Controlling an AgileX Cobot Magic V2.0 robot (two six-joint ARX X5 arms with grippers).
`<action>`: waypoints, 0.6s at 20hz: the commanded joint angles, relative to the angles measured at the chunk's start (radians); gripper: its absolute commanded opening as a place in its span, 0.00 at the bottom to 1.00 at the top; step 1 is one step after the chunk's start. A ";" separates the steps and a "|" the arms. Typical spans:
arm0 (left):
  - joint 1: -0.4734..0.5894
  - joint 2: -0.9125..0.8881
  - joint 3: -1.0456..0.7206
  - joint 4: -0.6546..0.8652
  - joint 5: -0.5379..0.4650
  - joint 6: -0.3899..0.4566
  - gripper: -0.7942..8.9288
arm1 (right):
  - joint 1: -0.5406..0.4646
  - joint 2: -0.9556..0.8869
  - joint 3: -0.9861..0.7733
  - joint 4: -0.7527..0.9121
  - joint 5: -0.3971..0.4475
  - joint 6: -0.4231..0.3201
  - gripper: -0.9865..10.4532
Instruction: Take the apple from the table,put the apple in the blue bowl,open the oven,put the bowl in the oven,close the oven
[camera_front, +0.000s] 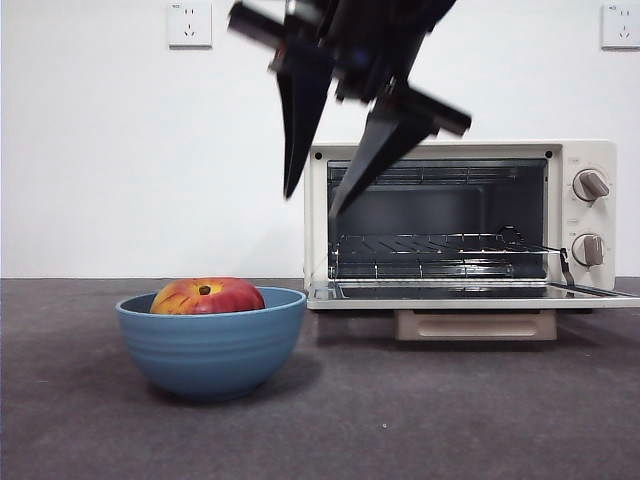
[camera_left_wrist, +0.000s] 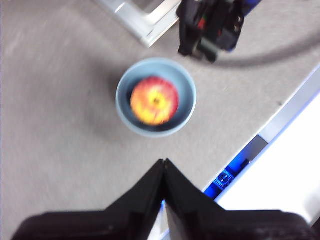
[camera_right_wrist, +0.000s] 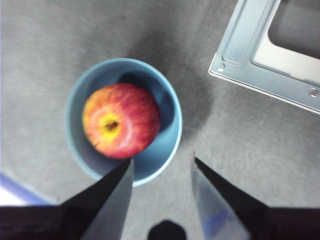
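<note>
The round red apple with yellow-orange streaks (camera_front: 207, 296) lies stem dimple up in the ridged medium-blue bowl (camera_front: 211, 350) on the dark grey speckled table (camera_front: 450, 410). The right gripper (camera_front: 312, 202) hangs above, jaws spread, holding nothing. The left gripper (camera_left_wrist: 164, 163), higher, is clenched empty. Behind, the cream-white toaster oven (camera_front: 590, 215) stands with its door dropped open.

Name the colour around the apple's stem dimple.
Yellow, on the round red apple; right wrist view shows it best.

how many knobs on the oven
2, both on the oven's right panel: upper knob near the top, lower knob directly below it. None appear hidden.
</note>
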 joint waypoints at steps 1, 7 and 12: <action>0.013 -0.105 -0.100 0.030 -0.055 -0.065 0.08 | 0.001 0.053 0.003 0.027 0.016 -0.006 0.26; 0.017 -0.364 -0.235 0.026 -0.232 -0.177 0.08 | 0.001 0.139 0.003 0.115 0.054 -0.002 0.25; 0.017 -0.447 -0.237 -0.043 -0.215 -0.205 0.07 | 0.001 0.164 0.003 0.136 0.055 -0.002 0.25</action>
